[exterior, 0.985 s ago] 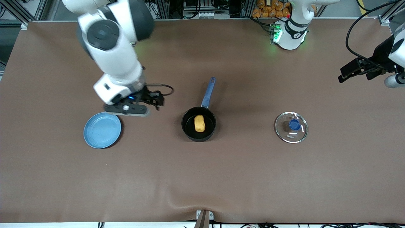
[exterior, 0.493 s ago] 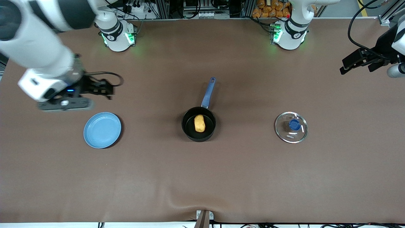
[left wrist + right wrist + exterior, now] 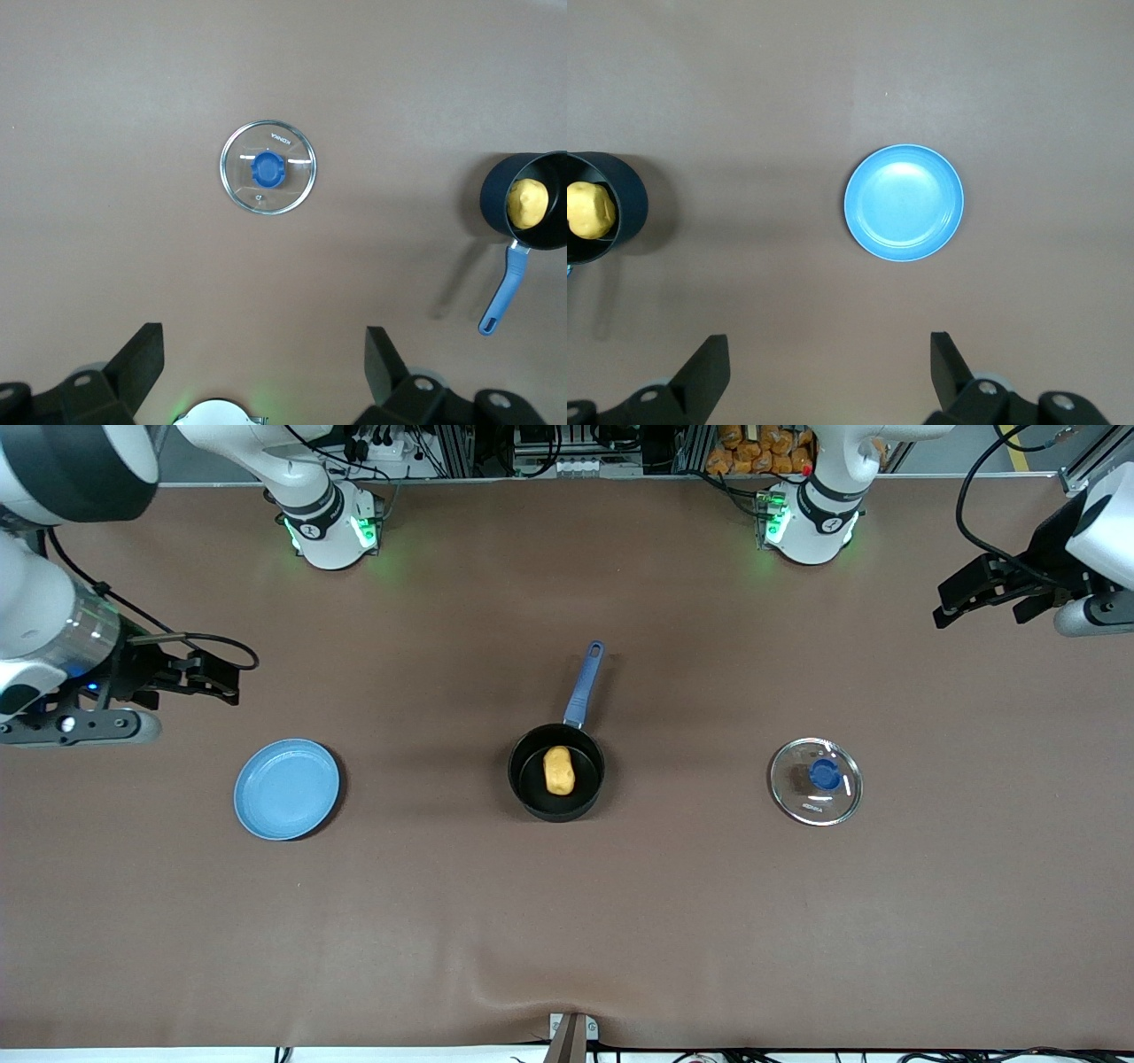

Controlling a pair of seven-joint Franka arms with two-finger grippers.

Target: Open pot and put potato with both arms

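With the lid point(image 3: 815, 781) off and lying flat on the table point(image 3: 567, 921) toward the left arm's end, well apart from the pot point(image 3: 556, 771), reads as a task essentially done. Potato point(image 3: 558, 770) inside the pot, resting on the black bottom near the middle; blue handle pointing away from the front camera, toward the bases. Blue plate point(image 3: 286, 788) bare, toward the right arm's end, also well apart from the pot.

Right gripper point(image 3: 828, 367) raised over the table's edge at its own end, a little farther from the front camera than the plate; fingers spread wide in its wrist view, nothing between them. Left gripper point(image 3: 266, 359) up over the table's edge at its own end, fingers likewise wide apart and empty. In the front view both hands partly cut off at the frame, so exact height hard to judge.

Nothing obvious left: pot open, potato in. Possibly only parking of both arms.
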